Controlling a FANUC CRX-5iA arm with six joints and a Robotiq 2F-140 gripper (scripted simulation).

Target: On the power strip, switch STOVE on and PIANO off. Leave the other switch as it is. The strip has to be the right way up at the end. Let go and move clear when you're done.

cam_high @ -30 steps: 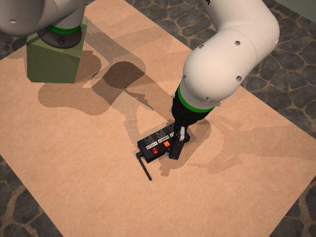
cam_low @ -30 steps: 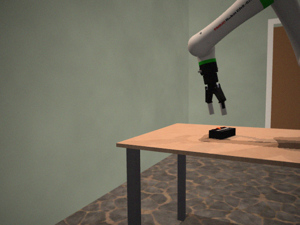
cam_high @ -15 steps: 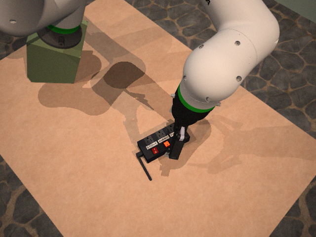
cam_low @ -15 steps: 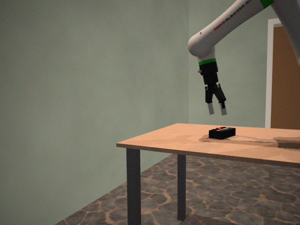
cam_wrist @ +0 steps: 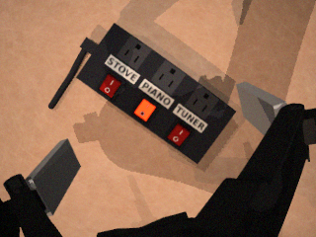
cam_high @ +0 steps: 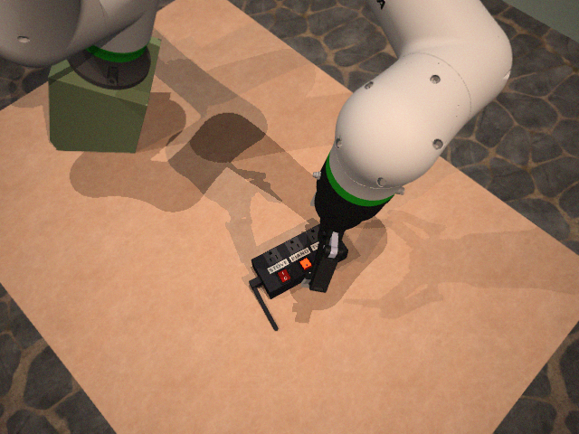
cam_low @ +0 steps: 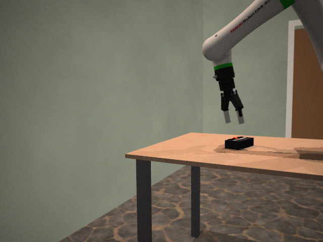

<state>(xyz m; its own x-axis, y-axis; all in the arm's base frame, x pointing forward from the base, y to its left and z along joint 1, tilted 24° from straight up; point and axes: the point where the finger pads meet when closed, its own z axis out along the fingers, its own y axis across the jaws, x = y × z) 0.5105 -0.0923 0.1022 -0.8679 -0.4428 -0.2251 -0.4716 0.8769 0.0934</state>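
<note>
1. Gripper (cam_low: pixel 233 120): fingers spread fully apart, nothing between them. In the exterior view it hangs in the air above the power strip, clear of it, tilted slightly off vertical. In the wrist view both grey fingertip pads (cam_wrist: pixel 54 173) show, one lower left and one at right, with the strip in the gap above them.
2. Power strip (cam_wrist: pixel 156 93): black, lying flat on the table, sockets and switches facing up. It sits in the middle part of the worktop, nearer the right edge in the top view than the left, and well away from every corner.
3. STOVE switch (cam_wrist: pixel 110 86): dark red, at the cord end of the strip, under its white label.
4. PIANO switch (cam_wrist: pixel 144 111): bright orange, the middle one, visibly brighter than its neighbours.
5. TUNER switch (cam_wrist: pixel 178 134): dark red, at the end away from the cord; in the top view the gripper body hides it.
6. Cord stub (cam_high: pixel 264 306): short, black, leaving the STOVE end and lying on the table (cam_high: pixel 140 326).
7. Green pedestal block (cam_high: pixel 98 107): at the far left corner of the worktop, carrying the arm's base, well apart from the strip.
</note>
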